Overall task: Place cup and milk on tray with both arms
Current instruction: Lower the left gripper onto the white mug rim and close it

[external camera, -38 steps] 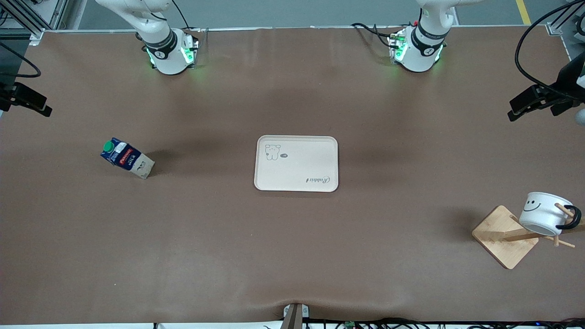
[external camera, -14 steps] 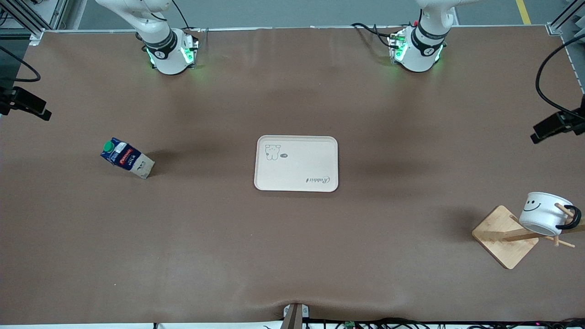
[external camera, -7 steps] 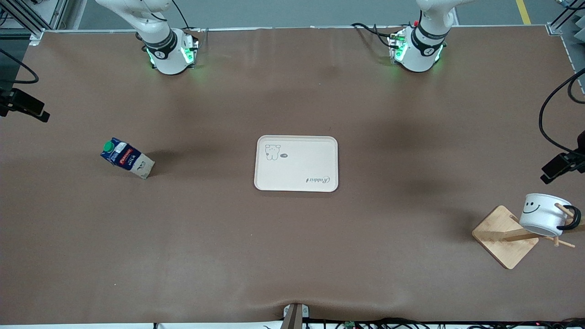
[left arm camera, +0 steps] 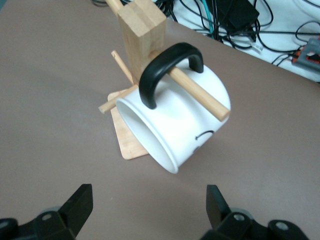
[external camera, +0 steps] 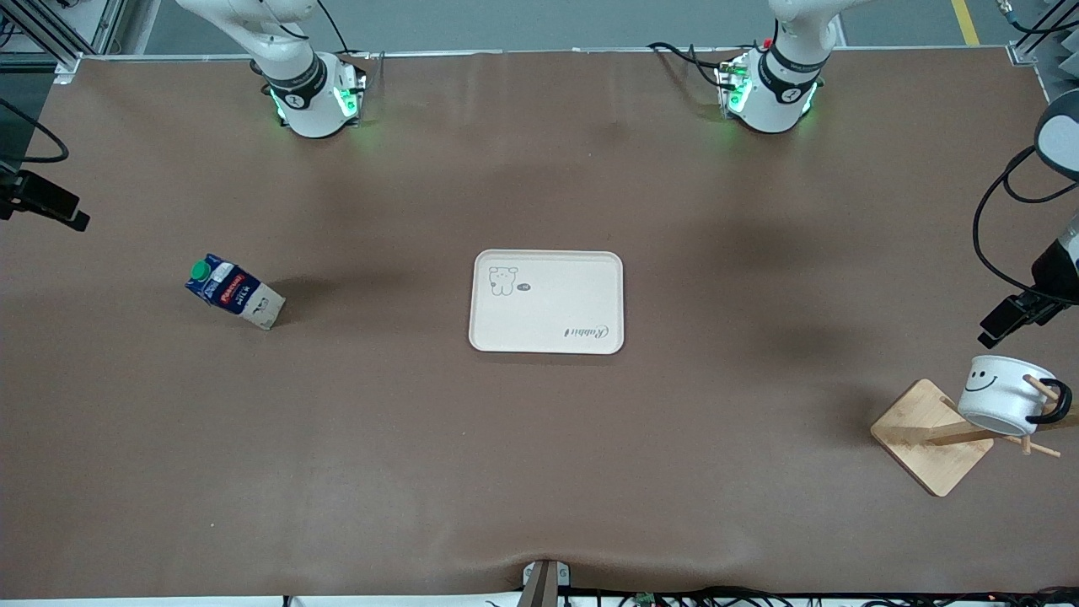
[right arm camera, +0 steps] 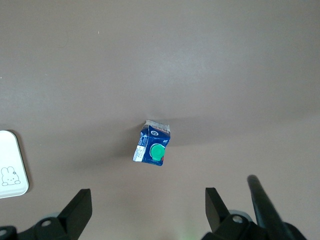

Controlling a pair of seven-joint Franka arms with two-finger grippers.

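Currently both grippers open, holding nothing.
Left gripper [left arm camera: 147, 210] hovers over cup [external camera: 1005, 394] hung on rack [external camera: 936, 436]; right gripper [right arm camera: 147, 210] high over milk [external camera: 233, 292]; tray [external camera: 546, 301] at table centre.

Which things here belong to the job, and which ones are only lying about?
Belong to the job:
- cup, hanging on the rack peg
- milk, on the table
- tray, nothing on it
- left gripper, fingers open
- right gripper, fingers open

Just there:
- wooden rack
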